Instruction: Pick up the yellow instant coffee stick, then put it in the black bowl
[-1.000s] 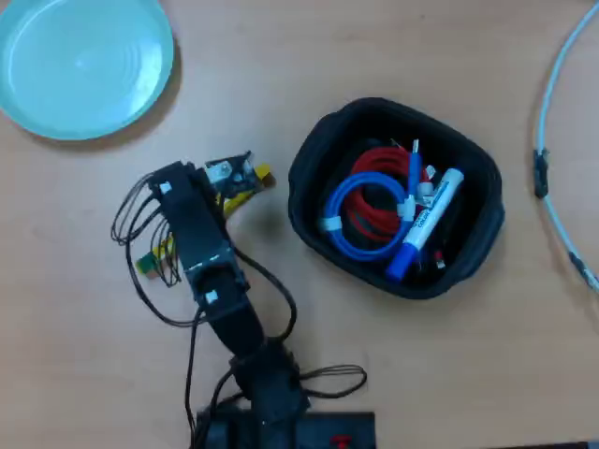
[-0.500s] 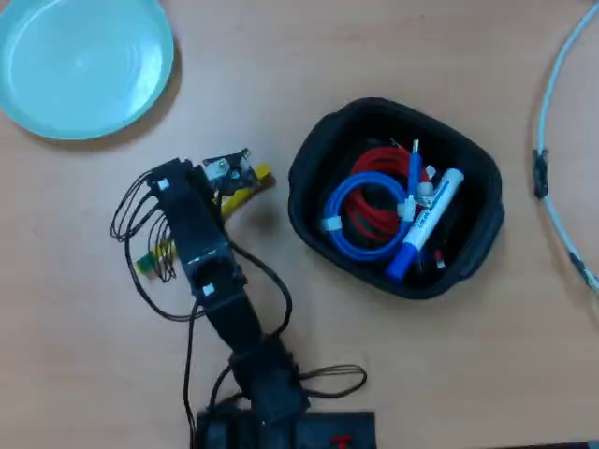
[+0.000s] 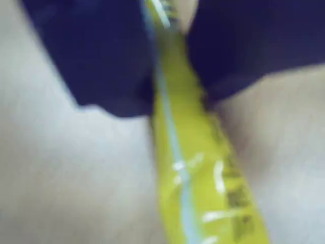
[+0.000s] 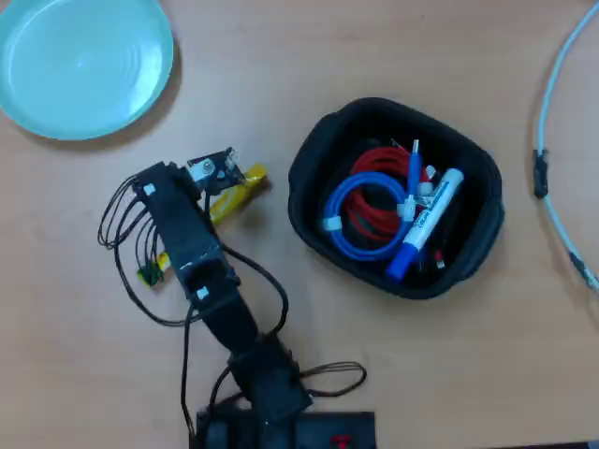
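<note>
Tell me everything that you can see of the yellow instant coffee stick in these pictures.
The yellow instant coffee stick is a long, thin, flat sachet, glossy like foil or plastic, with small dark print. In the overhead view it lies slanted on the wooden table, left of the black bowl and apart from it. Its middle is hidden under the arm; a greenish end shows at lower left. In the blurred wrist view it runs between the two dark jaws of the gripper, which seem to close around it.
</note>
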Controlling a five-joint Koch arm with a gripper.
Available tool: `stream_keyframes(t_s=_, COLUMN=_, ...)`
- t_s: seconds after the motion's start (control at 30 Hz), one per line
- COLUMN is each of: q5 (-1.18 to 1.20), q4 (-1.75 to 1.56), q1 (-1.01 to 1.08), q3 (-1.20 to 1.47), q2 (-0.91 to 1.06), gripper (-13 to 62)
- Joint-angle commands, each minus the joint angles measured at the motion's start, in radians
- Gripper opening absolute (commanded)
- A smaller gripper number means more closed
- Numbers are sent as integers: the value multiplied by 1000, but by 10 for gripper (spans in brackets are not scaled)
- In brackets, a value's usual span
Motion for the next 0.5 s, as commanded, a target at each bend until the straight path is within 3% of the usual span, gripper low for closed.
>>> stream_keyframes(t_s=0.0, q5=57, q4=12, q1=-8, q3=-25, q2=8, gripper=-71)
stream_keyframes(t_s=0.27, q5=359, q4=23, q1=-20, q3=-37, q2=21, gripper=-71)
stream_keyframes(t_s=0.47, q5=357, q4=29, q1=-67, q3=-46, q2=123, gripper=-71)
